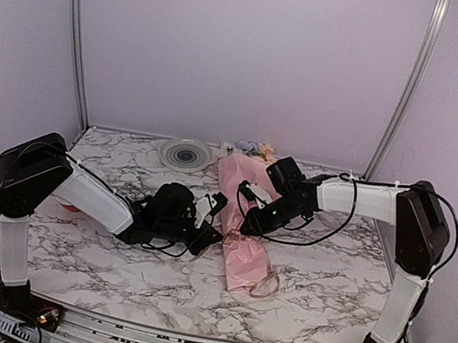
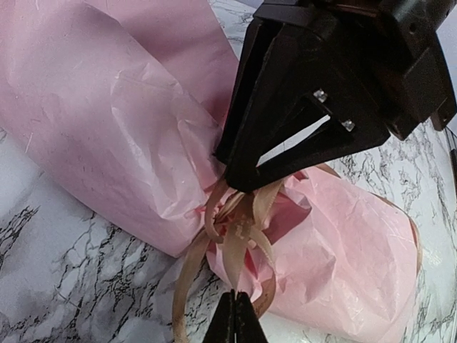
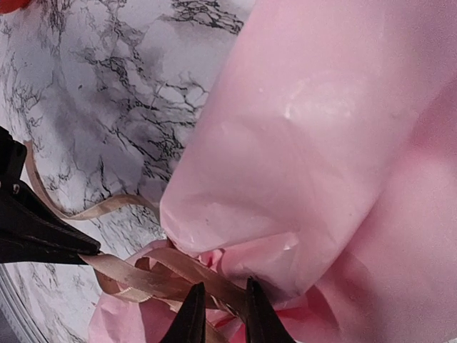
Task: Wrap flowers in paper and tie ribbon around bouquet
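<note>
Marble-patterned worktop (image 1: 108, 266), enclosed by pale lilac walls, was pictured with the bouquet (image 1: 242, 262) laid near its middle. The flowers (image 1: 255, 149) were seen poking out at the far end, and the pink paper was drawn in to a crumpled tail at the near end. The bundle's long axis was thus set running from far to near, tilted slightly to the right at its near end.

The ribbon (image 2: 235, 243) was seen gathered in loose tan loops at the pinched waist of the bundle, with one slack loop left trailing on the marble at the near right.

The left claw (image 2: 234, 318) was shown fully shut on a strand of that ribbon, just left of the waist. The right claw (image 3: 223, 289), brought in from the far right over the paper, was shown narrowed to a slim gap, with no strand yet nipped between its tips.

Both claws were caught almost touching the knot, one on either side, so neither arm could be called the nearer. The tie was judged half formed, with its loops not yet snug. Any tightening pull would probably have to be made across the bouquet's long axis, leftward and rightward, with the thin paper at risk of being torn or dragged.

A grey round dish (image 1: 186, 154) was left at the far edge, well apart.
</note>
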Controlling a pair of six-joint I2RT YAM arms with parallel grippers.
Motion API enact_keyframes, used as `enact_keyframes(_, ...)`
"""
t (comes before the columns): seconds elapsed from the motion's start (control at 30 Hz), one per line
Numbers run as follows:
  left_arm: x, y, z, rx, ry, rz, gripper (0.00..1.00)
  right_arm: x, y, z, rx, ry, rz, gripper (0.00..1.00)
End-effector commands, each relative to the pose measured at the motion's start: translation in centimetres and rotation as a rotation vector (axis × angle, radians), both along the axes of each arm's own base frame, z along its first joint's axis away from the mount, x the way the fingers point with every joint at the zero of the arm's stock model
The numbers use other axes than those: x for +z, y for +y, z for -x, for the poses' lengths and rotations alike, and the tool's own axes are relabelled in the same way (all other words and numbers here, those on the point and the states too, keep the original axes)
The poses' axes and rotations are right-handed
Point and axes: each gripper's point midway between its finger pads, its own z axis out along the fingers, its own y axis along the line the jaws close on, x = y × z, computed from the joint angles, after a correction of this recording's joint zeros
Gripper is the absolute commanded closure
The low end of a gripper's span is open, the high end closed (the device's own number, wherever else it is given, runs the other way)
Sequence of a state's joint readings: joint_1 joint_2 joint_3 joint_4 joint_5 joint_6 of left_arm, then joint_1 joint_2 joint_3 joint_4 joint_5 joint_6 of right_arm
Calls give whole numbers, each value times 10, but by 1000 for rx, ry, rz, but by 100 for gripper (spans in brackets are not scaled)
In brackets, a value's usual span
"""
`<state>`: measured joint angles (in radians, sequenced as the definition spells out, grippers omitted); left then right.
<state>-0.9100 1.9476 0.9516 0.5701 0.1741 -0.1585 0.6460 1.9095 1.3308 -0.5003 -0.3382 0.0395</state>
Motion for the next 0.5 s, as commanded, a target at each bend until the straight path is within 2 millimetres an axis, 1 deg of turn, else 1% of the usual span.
enact_keyframes(0.0,5,2,1,-2,-15,-14,100,5,2,-11,-4,-47,23,79)
enact_keyframes(0.07,5,3,1,-2,-14,-15,100,5,-1,-12,-11,-57,37,77)
enact_keyframes(0.13,5,2,2,-4,-14,-16,100,5,-3,-12,-13,-63,42,78)
enact_keyframes(0.2,5,2,1,-4,-14,-16,100,4,-2,-11,-8,-64,34,85)
enact_keyframes(0.3,5,1,1,-4,-16,-16,100,4,-1,-12,-12,-66,31,99)
enact_keyframes(0.47,3,4,-2,11,-25,-28,100,20,-1,-13,-20,-104,3,100)
